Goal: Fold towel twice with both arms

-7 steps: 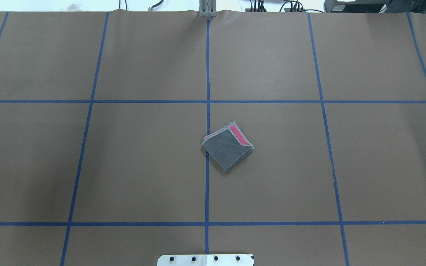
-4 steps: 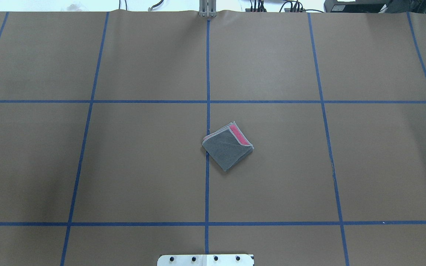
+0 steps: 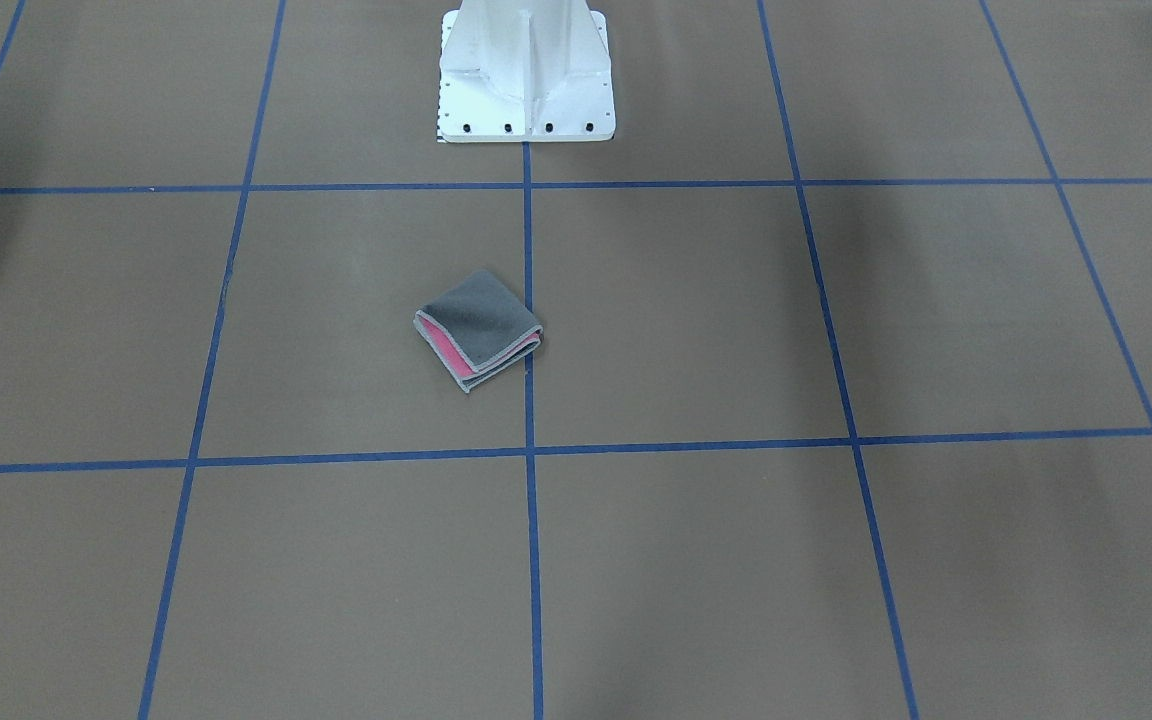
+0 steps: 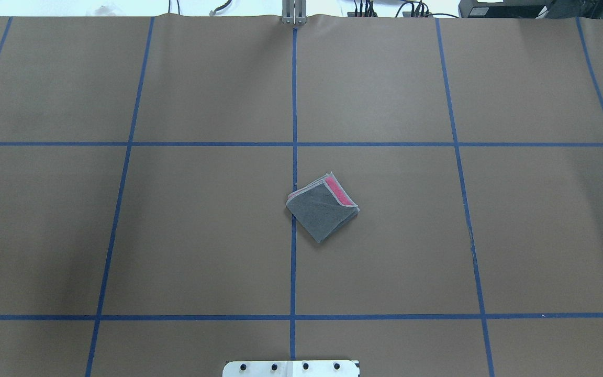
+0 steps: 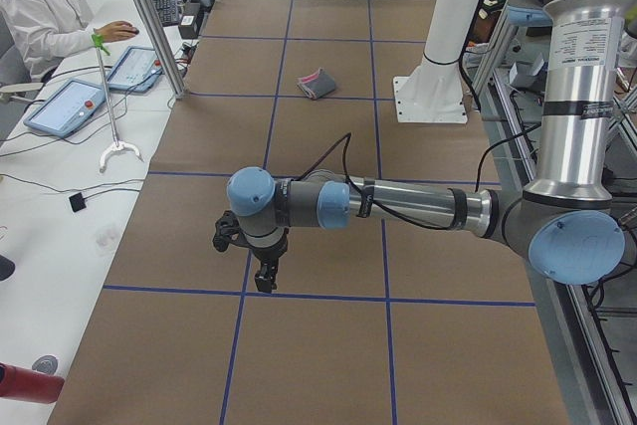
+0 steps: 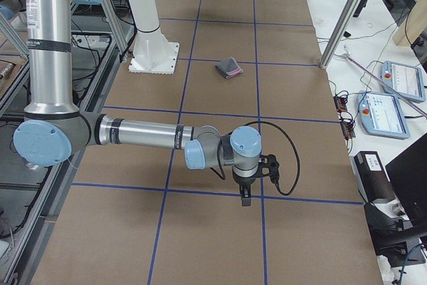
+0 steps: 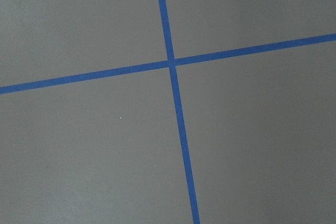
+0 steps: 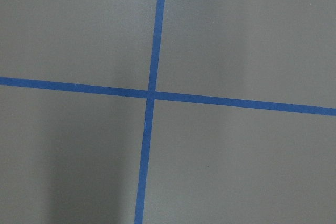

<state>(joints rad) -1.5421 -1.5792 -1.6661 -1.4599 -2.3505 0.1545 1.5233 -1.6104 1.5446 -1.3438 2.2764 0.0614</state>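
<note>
The towel lies folded into a small square near the table's middle, dark grey face up, with a pink strip along its far right edge. It also shows in the front view, the left side view and the right side view. The left arm's gripper hangs over the table's left end, far from the towel. The right arm's gripper hangs over the right end, also far from it. I cannot tell whether either is open or shut. Both wrist views show only paper and tape.
Brown paper with a blue tape grid covers the table. The white pedestal base stands at the robot's side. A person sits at a side bench with tablets.
</note>
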